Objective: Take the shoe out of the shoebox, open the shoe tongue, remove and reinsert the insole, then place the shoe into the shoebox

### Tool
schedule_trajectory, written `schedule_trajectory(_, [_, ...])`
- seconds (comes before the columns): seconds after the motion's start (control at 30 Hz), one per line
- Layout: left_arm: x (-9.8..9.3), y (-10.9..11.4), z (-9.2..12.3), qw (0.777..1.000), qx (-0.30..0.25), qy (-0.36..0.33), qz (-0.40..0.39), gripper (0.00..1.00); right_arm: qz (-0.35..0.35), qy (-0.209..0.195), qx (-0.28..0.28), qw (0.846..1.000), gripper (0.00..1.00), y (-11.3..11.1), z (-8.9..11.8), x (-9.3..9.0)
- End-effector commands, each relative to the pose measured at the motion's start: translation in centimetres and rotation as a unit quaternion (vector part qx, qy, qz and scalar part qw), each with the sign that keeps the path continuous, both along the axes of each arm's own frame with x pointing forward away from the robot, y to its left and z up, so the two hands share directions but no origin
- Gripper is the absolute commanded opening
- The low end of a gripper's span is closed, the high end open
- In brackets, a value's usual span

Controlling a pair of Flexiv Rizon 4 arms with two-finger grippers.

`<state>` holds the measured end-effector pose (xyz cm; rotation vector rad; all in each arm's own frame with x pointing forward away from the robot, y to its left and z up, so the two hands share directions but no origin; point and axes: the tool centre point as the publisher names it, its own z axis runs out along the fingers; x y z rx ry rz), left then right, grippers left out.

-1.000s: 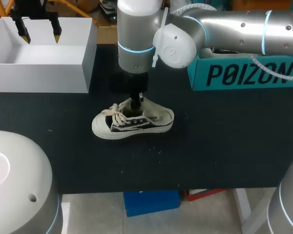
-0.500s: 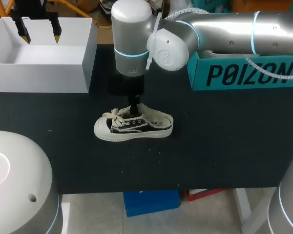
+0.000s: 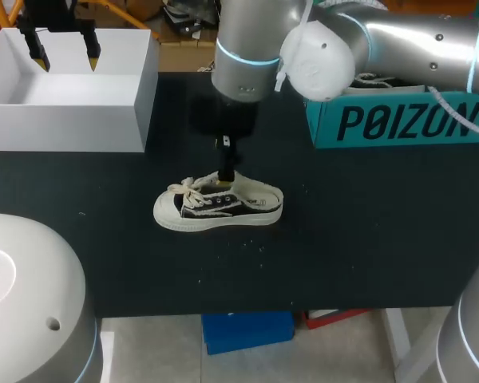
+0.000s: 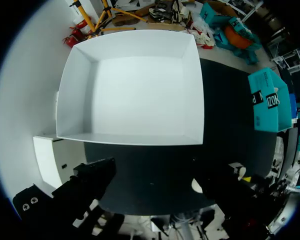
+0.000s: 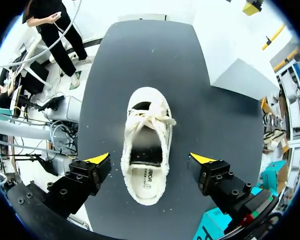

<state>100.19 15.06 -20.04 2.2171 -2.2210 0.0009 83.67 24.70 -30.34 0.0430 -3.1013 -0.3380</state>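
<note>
Shoe (image 5: 146, 145) (sole down, laces tied), just under right tool (image 5: 150, 160), fingers (image 5: 97, 160) spread apart

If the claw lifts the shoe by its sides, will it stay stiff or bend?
The shoe has a wide open mouth and a fabric upper, so its sides may fold inward when squeezed. Its flat sole should keep it from rolling. The loose laces will probably dangle.

L gripper (image 3: 65, 56) & R gripper (image 5: 150, 159), both jaws wide apart.
</note>
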Motion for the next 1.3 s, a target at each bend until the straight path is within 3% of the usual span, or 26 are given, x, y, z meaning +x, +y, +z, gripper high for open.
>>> schedule_trajectory(0.03, [0.0,-0.1,0.0,1.0,0.001,0.0,0.001,1.0,0.01,0.005,0.118,0.993,1.0,-3.9,1.1,-0.4])
schedule_trajectory(0.17, [0.0,-0.1,0.0,1.0,0.001,0.0,0.001,1.0,0.0,0.045,0.217,0.975,1.0,-6.9,1.3,0.3])
schedule_trajectory(1.3, [0.0,-0.1,0.0,1.0,0.001,0.0,0.001,1.0,0.006,0.038,0.208,0.977,1.0,-6.8,1.1,0.4])
